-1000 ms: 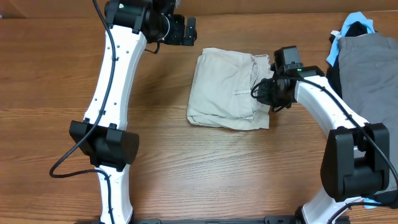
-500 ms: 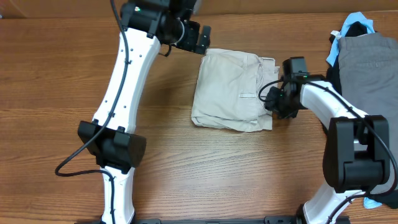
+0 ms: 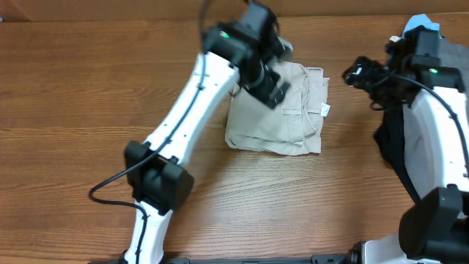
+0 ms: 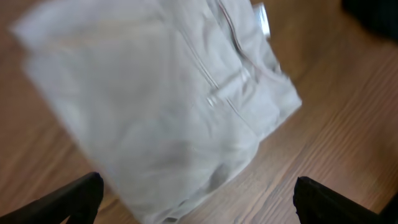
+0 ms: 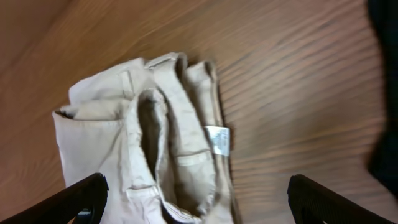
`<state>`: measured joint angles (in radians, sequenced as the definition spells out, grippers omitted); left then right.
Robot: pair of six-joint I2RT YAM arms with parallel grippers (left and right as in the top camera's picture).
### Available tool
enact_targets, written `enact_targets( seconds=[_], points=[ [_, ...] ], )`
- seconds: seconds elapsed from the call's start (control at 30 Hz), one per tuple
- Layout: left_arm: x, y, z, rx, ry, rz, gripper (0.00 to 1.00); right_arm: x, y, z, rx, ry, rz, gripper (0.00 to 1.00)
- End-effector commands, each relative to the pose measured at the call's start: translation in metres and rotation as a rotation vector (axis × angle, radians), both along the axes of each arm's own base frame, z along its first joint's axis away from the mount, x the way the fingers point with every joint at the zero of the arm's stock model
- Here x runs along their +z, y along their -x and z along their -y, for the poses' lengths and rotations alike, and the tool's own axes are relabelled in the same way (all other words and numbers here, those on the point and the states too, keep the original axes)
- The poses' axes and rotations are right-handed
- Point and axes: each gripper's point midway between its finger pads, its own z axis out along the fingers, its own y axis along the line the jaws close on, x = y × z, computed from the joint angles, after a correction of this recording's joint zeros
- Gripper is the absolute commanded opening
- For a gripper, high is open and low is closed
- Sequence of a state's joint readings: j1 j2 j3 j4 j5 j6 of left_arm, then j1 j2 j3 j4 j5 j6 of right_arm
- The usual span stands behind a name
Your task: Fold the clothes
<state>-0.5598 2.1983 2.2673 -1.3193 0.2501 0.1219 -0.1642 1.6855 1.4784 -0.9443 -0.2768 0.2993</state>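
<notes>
The clothes, one pair of khaki shorts (image 3: 286, 121), lie folded into a compact bundle at the table's middle, with a small white label (image 3: 325, 110) on the right edge. My left gripper (image 3: 268, 82) hovers open over the bundle's upper left part. In the left wrist view the shorts (image 4: 161, 93) lie beneath the spread left gripper (image 4: 199, 205), and nothing sits between its fingers. My right gripper (image 3: 357, 72) is open and empty, off to the right of the bundle. From the right wrist the shorts (image 5: 124, 143) and label (image 5: 217, 138) show below the right gripper (image 5: 199, 199).
A pile of other garments sits at the right edge: grey shorts (image 3: 454, 62), a light blue piece (image 3: 423, 23) and a black one (image 3: 388, 143), partly under my right arm. Bare wooden tabletop (image 3: 73, 110) spreads to the left and front.
My right gripper opened, let go of the shorts' right edge and drew back up to the right. My left arm swung right, over the bundle. The shorts stayed folded.
</notes>
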Motion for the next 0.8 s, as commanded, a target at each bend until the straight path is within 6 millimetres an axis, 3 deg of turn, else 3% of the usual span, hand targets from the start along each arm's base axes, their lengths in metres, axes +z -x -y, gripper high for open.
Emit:
enact_targets(
  seconds=[0.0,0.2,0.37,0.6,0.77],
  points=[
    [-0.041,0.018,0.004,-0.126,-0.054,-0.047,1.00,-0.006,0.005,0.006,0.021,0.003,-0.023,0.96],
    [-0.100,0.026,-0.003,-0.201,-0.097,-0.062,1.00,-0.006,0.006,0.007,0.016,0.001,-0.030,0.96],
    [-0.136,0.009,-0.026,-0.166,-0.228,0.026,1.00,-0.006,0.006,0.008,0.016,0.001,-0.029,0.96],
    [-0.173,-0.023,-0.089,-0.050,-0.491,0.181,1.00,-0.006,0.006,0.008,0.015,0.002,-0.029,0.96],
    [-0.178,-0.046,-0.149,0.068,-0.635,0.233,1.00,-0.007,0.006,0.010,0.009,0.015,-0.032,0.97]
  ],
)
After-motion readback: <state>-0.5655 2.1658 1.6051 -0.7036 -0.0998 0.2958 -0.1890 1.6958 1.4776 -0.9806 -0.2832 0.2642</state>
